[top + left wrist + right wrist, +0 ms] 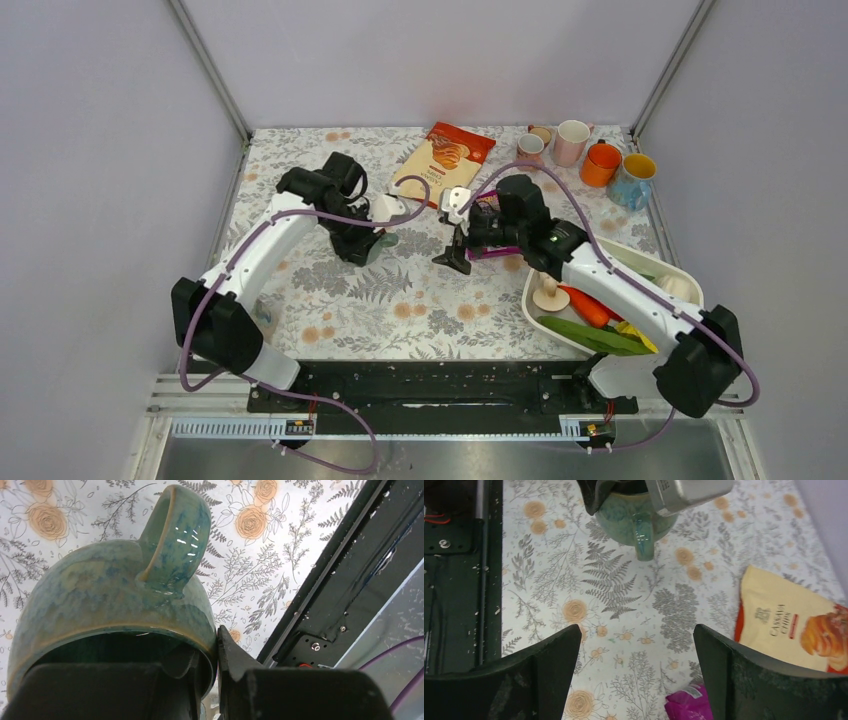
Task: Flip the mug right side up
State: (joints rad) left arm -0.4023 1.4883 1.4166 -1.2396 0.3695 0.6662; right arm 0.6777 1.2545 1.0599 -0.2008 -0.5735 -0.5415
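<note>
- A floral-patterned worktop is seen filling the middle of the top view.
- A white tub is placed at the lower right of that view; a carrot and green vegetables are held in it.
- A yellow and red chip bag is laid flat at the upper centre, well apart from the tub.
- The left claw is clamped on the rim of the mug, one finger being set inside the opening and the other outside the wall.
- The right claw is held with its fingers wide apart above the worktop, nothing being gripped.
- The green glazed mug is found left of centre in the top view, its opening turned towards the left wrist camera. Whether it is touching the worktop cannot be told.
- A purple packet is seen just under the right claw.
</note>
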